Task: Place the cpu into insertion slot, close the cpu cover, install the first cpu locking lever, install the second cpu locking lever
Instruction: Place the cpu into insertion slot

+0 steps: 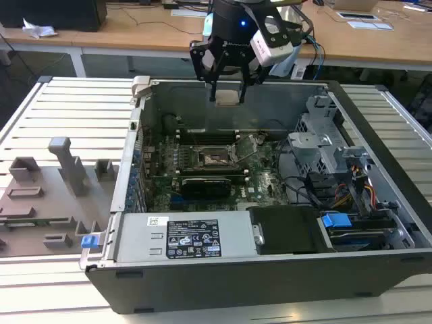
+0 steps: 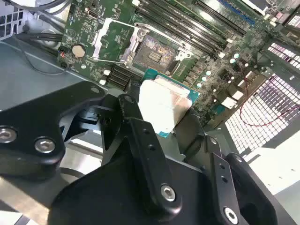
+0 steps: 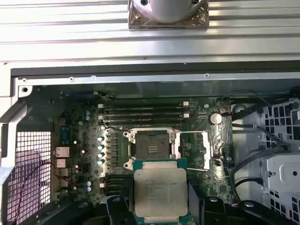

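Note:
My gripper [image 1: 228, 90] hangs over the far wall of the open computer case [image 1: 378, 263], shut on the cpu [image 1: 227, 97]. The cpu [image 3: 161, 191] is a flat square chip with a silvery-grey top, and a black finger [image 3: 117, 206] sits at each side of it. Below it the insertion slot [image 3: 151, 146] lies bare on the green board, a dark square recess with a grey rim. The cpu cover [image 3: 196, 149] is swung open and lies flat beside the slot. In the second wrist view the cpu [image 2: 164, 105] sits nearer the camera than the slot [image 2: 153, 50] and the open cover [image 2: 111, 40].
Long black memory slots [image 3: 143, 112] run along the far side of the socket. A black block [image 1: 206, 183] sits just in front of the socket, with the grey power supply [image 1: 196, 236] nearer. A drive cage [image 1: 324, 145] and cables fill the exterior view's right. A grey fixture tray [image 1: 47, 196] lies outside the case.

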Robot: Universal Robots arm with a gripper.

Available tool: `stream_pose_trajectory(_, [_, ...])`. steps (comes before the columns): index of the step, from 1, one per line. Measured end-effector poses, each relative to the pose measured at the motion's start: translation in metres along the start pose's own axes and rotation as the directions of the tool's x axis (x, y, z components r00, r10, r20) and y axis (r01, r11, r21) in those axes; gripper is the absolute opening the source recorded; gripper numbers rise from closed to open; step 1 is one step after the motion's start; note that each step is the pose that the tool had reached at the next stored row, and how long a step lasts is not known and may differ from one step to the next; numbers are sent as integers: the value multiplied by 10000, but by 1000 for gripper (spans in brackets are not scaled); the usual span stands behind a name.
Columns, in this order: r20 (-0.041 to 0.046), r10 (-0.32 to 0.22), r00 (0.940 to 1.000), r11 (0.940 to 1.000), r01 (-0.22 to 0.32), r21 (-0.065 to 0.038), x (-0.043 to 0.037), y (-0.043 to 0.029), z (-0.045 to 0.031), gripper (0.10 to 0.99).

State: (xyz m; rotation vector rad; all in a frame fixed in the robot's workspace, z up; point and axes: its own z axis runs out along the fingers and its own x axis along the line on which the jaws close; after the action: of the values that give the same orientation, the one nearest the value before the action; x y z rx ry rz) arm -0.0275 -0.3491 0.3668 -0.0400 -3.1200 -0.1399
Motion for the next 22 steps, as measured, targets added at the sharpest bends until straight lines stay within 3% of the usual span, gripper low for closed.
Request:
stream_pose_trajectory(8, [0, 0, 10000, 10000, 0, -1, -2, -11, 125, 545])
stream_pose_trajectory(19, [0, 0, 10000, 10000, 0, -1, -4, -18, 200, 545])
stream_pose_trajectory(22, [0, 0, 10000, 10000, 0, -1, -5, -24, 270, 545])
